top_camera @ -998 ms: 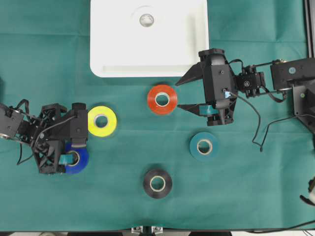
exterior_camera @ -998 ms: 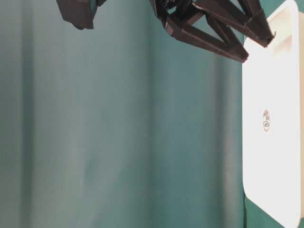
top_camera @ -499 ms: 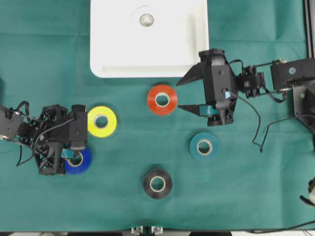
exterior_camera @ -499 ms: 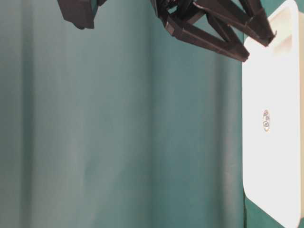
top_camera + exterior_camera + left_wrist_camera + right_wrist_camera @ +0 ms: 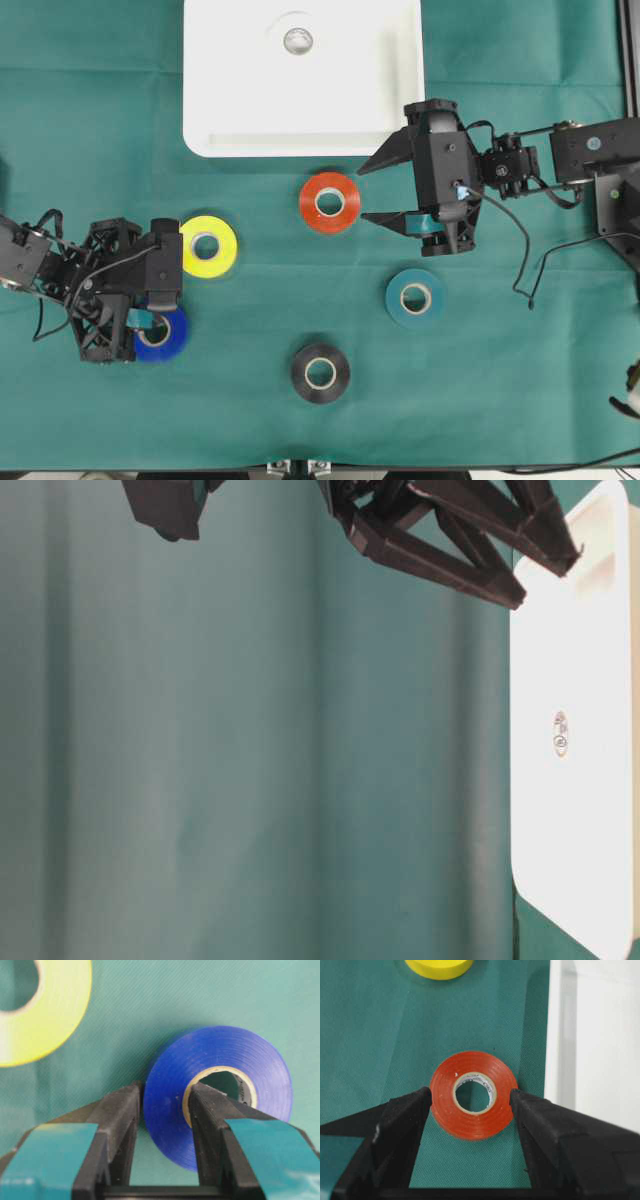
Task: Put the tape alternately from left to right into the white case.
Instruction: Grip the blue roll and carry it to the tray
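Case (image 5: pixel 240 110) holds no colored roll; a pale ring at its top may be white tape, hard to tell. Left gripper (image 5: pixel 165 1110) is pinched on the blue roll (image 5: pixel 220 1100), one finger through its core. Right gripper (image 5: pixel 470 1105) hovers open to the right of the red roll (image 5: pixel 472 1095), not gripping. Yellow (image 5: pixel 208 246), teal (image 5: pixel 415 297) and black (image 5: pixel 320 373) lie on the cloth, so nearly everything remains

Five small rolls of tape with grey cores lie flat, well apart. The blue roll (image 5: pixel 160 334) sits lower left, its wall pinched between two black fingers, one inside the core. The yellow roll (image 5: pixel 208 246) lies just above it, red (image 5: pixel 329 202) in the middle, teal (image 5: pixel 415 298) right, black (image 5: pixel 320 373) lowest. The white case (image 5: pixel 215 90), shallow and round-cornered, lies at the top.
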